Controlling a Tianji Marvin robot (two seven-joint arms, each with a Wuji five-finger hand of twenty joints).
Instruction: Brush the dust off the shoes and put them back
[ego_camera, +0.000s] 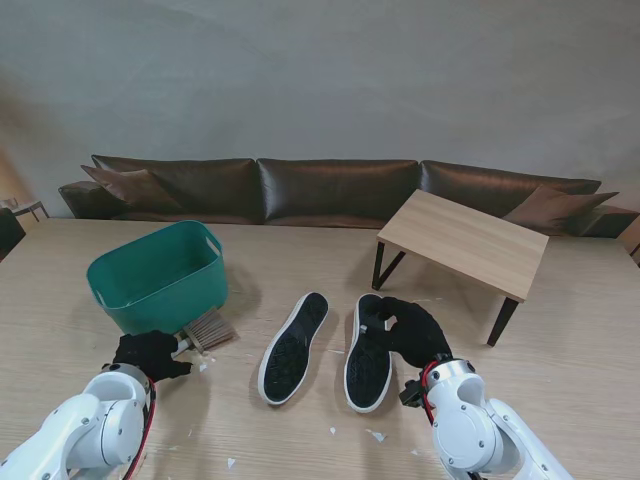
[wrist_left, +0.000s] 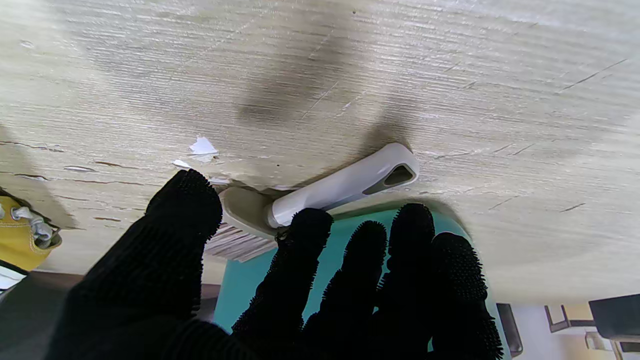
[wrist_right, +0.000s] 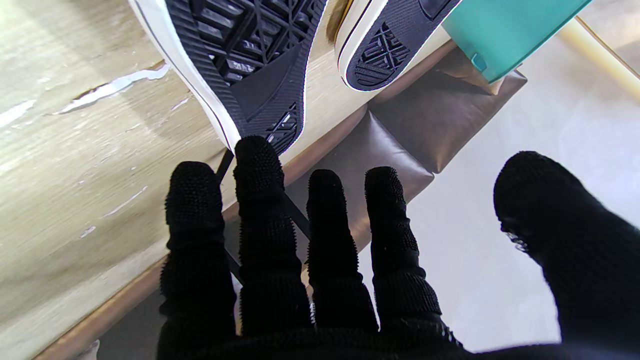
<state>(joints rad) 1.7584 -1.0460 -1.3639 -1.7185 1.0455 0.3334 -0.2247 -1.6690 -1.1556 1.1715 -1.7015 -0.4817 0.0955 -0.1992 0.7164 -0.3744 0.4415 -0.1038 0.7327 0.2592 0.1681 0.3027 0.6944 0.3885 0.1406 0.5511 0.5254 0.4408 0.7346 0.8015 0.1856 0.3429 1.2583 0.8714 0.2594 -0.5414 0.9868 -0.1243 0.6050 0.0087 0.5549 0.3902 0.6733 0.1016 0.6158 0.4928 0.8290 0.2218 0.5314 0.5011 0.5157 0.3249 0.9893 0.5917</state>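
Observation:
Two black-soled shoes with white rims lie sole up in the middle of the table: the left shoe (ego_camera: 293, 347) (wrist_right: 390, 45) and the right shoe (ego_camera: 368, 352) (wrist_right: 250, 65). My right hand (ego_camera: 410, 330) (wrist_right: 320, 260) is open at the right shoe's far end, with one fingertip (wrist_right: 257, 150) at the sole's rim. A brush (ego_camera: 205, 333) with a white handle (wrist_left: 345, 185) and pale bristles (wrist_left: 240, 242) lies in front of the green basket. My left hand (ego_camera: 150, 353) (wrist_left: 280, 290) is open over the handle, fingers spread, with one fingertip (wrist_left: 305, 225) touching it.
A green basket (ego_camera: 160, 275) (wrist_right: 500, 30) stands at the left, just beyond the brush. A small wooden table (ego_camera: 465, 240) stands far right, with a brown sofa (ego_camera: 335, 190) behind. White scraps (ego_camera: 375, 435) (wrist_left: 202, 146) dot the wood. A yellow shoe upper (wrist_left: 20, 235) shows in the left wrist view.

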